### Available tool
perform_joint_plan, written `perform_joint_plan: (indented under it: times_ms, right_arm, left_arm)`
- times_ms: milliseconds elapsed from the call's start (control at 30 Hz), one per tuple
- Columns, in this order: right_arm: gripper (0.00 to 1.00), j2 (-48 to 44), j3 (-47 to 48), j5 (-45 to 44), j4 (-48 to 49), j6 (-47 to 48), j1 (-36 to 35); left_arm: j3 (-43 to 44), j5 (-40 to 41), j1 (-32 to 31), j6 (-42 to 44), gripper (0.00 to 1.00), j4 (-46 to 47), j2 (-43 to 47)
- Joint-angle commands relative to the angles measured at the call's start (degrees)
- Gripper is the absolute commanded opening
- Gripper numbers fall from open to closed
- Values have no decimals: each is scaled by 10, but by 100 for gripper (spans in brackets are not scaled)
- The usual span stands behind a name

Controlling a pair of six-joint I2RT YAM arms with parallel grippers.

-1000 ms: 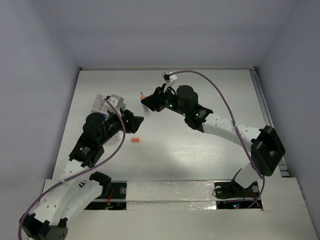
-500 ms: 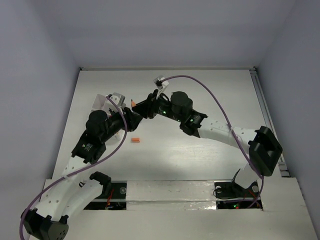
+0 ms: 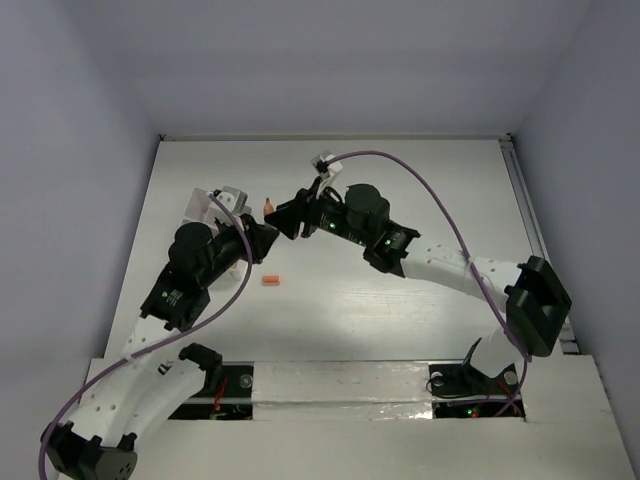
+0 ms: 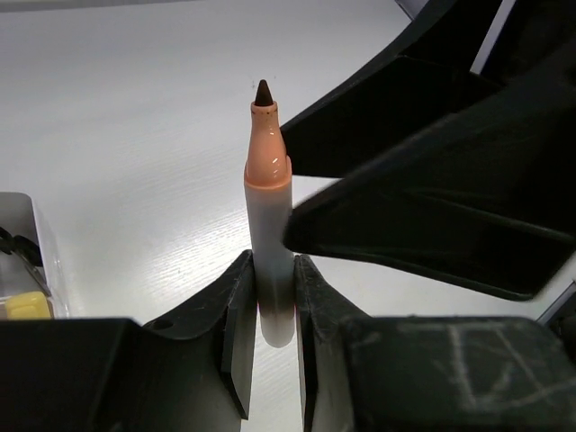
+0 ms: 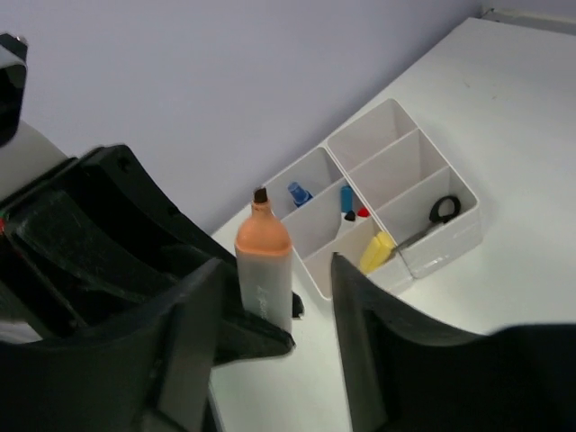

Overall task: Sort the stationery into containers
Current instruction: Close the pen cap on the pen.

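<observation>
A white marker with an orange neck and dark tip (image 4: 268, 180) stands upright, and my left gripper (image 4: 270, 265) is shut on its lower barrel. In the top view the marker (image 3: 267, 206) sits between the left gripper (image 3: 262, 232) and the right gripper (image 3: 283, 215). My right gripper (image 5: 274, 265) is open, with its fingers standing either side of the marker (image 5: 264, 256). The white divided box (image 5: 445, 252) lies behind, holding black-handled scissors (image 5: 432, 216), a yellow piece (image 5: 376, 252) and blue-capped pens (image 5: 300, 193). The left arm partly hides the box (image 3: 205, 205) in the top view.
A small orange cap-like piece (image 3: 270, 280) lies on the white table just below the two grippers. The box wall (image 4: 36, 243) and a yellow piece (image 4: 22, 306) show at the left edge of the left wrist view. Grey walls enclose the table.
The right gripper carried the marker left to the left gripper. The left gripper now grips it, and the right gripper's fingers stand apart from it.
</observation>
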State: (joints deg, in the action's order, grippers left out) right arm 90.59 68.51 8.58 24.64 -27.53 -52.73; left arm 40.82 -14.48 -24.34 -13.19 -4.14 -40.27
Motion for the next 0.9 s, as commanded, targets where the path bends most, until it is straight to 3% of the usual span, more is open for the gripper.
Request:
perform_joint_plan:
  times_ms: [0, 133, 233, 367, 467, 533, 667, 867]
  right_arm:
    - [59, -61, -3, -16, -49, 44, 14]
    - [60, -113, -28, 17, -105, 90, 48]
    - [45, -122, -43, 27, -156, 101, 67]
    - [10, -92, -52, 40, -176, 91, 67]
    - [7, -48, -60, 114, -167, 87, 67]
    - [13, -21, -53, 154, -180, 106, 67]
    - [37, 58, -2, 184, -232, 170, 55]
    - [69, 178, 127, 205, -347, 294, 34]
  left_arm:
    - [16, 6, 0, 21, 0, 18, 15]
    - [21, 20, 0, 26, 0, 12, 25]
    - [21, 36, 5, 26, 0, 11, 38]
    - [20, 64, 5, 25, 0, 5, 59]
    - [16, 77, 5, 25, 0, 5, 74]
    - [17, 81, 5, 24, 0, 4, 79]
    - [17, 94, 5, 24, 0, 2, 95]
    - [16, 96, 5, 24, 0, 5, 115]
